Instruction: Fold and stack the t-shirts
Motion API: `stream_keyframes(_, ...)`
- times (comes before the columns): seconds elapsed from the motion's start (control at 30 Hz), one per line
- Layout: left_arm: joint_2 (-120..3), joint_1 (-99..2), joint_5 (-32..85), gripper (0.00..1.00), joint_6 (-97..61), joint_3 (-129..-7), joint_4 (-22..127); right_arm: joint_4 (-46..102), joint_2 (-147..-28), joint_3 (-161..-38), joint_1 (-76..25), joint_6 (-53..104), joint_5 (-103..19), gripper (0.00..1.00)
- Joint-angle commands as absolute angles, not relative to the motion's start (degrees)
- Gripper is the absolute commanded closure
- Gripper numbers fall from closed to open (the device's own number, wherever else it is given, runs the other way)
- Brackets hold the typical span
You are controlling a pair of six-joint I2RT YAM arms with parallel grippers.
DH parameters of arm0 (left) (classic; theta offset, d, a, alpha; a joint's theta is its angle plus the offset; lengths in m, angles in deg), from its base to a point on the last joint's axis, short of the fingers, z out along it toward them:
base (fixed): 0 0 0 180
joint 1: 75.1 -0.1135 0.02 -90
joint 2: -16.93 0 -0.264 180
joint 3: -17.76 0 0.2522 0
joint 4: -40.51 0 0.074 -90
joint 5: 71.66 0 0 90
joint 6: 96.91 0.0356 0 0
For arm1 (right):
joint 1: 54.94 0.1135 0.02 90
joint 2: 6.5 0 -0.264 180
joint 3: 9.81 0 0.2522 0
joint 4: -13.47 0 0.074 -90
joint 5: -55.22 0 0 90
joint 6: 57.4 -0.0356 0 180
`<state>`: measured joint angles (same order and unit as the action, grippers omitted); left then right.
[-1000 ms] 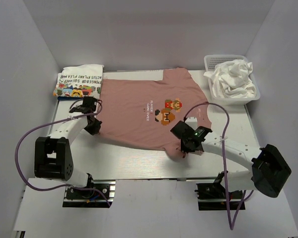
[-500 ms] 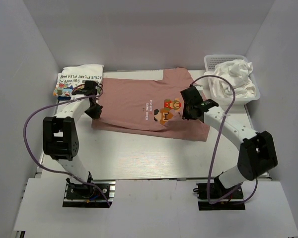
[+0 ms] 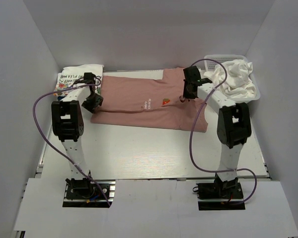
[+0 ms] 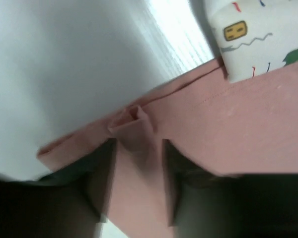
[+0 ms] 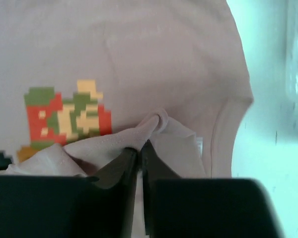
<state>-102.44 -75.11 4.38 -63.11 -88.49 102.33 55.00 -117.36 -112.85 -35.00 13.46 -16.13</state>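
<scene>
A: Where does the pink t-shirt (image 3: 139, 101) lie relative to the arms?

B: It lies flat as a wide band across the back half of the bench (image 3: 139, 148), and its near edge looks doubled over. The left gripper (image 3: 93, 101) sits at the shirt's left end and the right gripper (image 3: 188, 91) over its right part, near the neckband.

A: Is the left gripper holding the cloth?

B: Its jaws stand parted. In the wrist view a small pucker of pink fabric rises just ahead of the fingertips, and pink cloth fills the gap between them. Whether the pads touch it cannot be told.

A: And the right gripper?

B: Its jaws are nearly together, pinching a raised fold of the pink t-shirt. The fold stands just beside the pixel-figure print (image 5: 64, 116), between the print and the ribbed neckband.

A: What else of the laundry shows?

B: A white printed t-shirt (image 3: 79, 79) lies folded at the back left corner, lettering and cartoons facing up. Its corner meets the edge of the pink t-shirt close to the left gripper.

A: Any containers?

B: One: a white mesh basket (image 3: 211, 59) at the back right, just beside the right gripper's arm. It holds crumpled white t-shirts (image 3: 233, 77), heaped above the rim and unfolded.
</scene>
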Motion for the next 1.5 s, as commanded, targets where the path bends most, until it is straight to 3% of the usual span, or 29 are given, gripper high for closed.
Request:
stream_keyframes(0.0,-102.59,-75.98,4.80,0.24,-63.69,-91.63,103.14,55.35,-123.20,-120.58,-36.22,15.99,-18.00,0.86)
stream_keyframes(0.03,-102.60,-75.98,4.02,0.03,-63.69,-92.41,103.14,55.53,-124.08,-122.78,-36.40,16.77,-18.52,0.68)
stream_keyframes(0.07,-102.08,-75.98,4.01,0.00,-63.69,-92.42,103.14,56.05,-126.01,-123.76,-36.57,16.60,-18.44,0.34)
stream_keyframes(0.13,-100.59,-75.98,2.61,0.00,-63.16,-92.42,102.53,56.14,-126.38,-125.51,-36.49,17.21,-19.48,0.10)
stream_keyframes(0.2,-98.13,-75.98,1.65,0.00,-62.45,-92.42,102.52,56.14,-124.71,-124.92,-36.05,17.21,-20.54,0.10)
stream_keyframes(0.5,-88.89,-74.84,1.37,0.00,-58.15,-84.07,101.47,41.03,-113.19,-100.74,-35.78,13.70,-39.79,0.10)
stream_keyframes(0.83,-87.22,-74.84,1.90,0.00,-55.07,-78.36,101.04,34.96,-125.38,-108.82,-35.43,10.54,-41.02,0.10)
stream_keyframes(1.23,-87.22,-74.84,0.33,0.00,-54.02,-80.99,101.56,33.11,-141.76,-137.38,-35.26,6.14,-39.99,0.10)
stream_keyframes(1.37,-87.74,-74.84,2.94,0.00,-52.00,-82.13,99.81,33.99,-137.30,-133.45,-35.69,7.72,-35.41,0.10)
stream_keyframes(1.47,-88.36,-74.31,8.21,0.00,-49.02,-81.61,95.16,34.35,-127.56,-123.26,-35.96,8.42,-30.14,0.10)
